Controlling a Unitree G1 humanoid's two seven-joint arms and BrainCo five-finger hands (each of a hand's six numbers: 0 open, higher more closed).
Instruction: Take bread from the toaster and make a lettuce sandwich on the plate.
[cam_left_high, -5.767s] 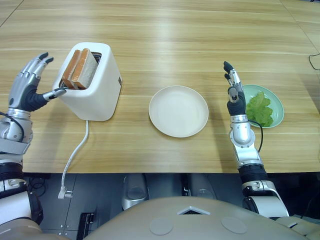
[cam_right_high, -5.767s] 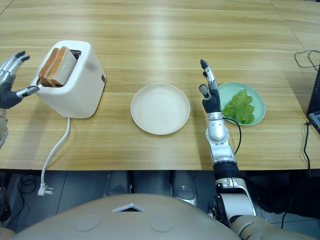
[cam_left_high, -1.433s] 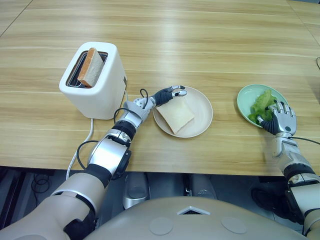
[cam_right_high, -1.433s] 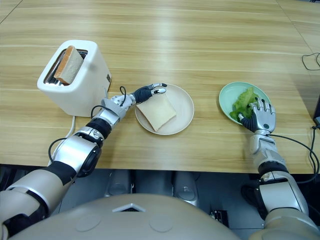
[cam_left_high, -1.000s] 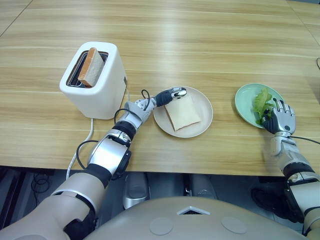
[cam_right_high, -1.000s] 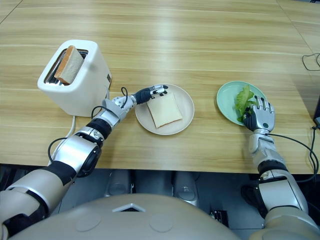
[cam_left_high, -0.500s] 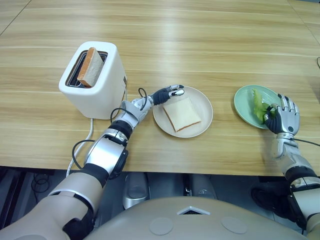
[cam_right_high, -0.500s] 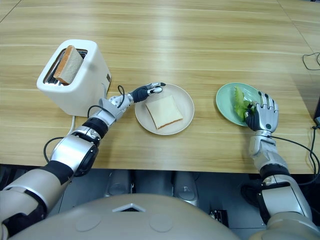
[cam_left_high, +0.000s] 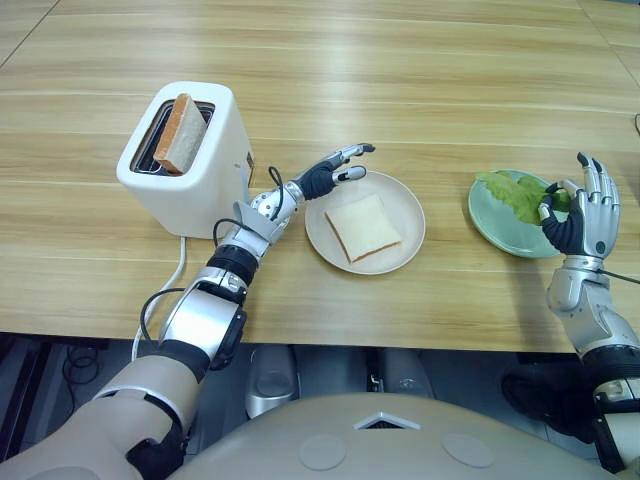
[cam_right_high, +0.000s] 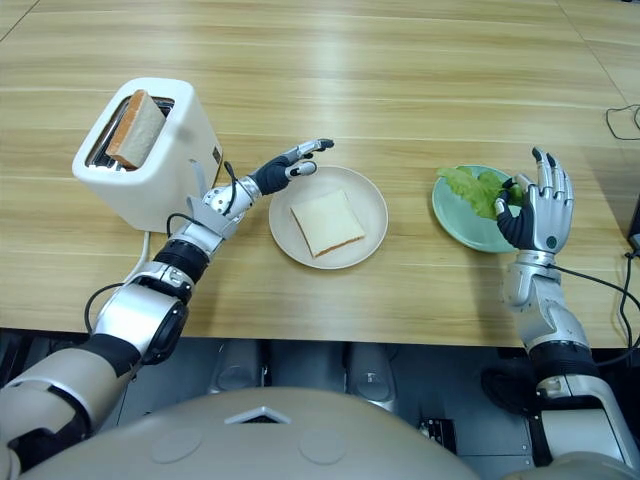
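Wooden table carries everything. Toward its left edge the toaster holds one upright bread slice, light and easily crushed, probably best pinched by the crust standing proud of the slot. The left hand hovers spread and empty between the toaster and the plate, where a second slice lies flat. Near the right edge, the right hand pinches the lettuce over the green dish; the leaf looks limp and tear-prone.
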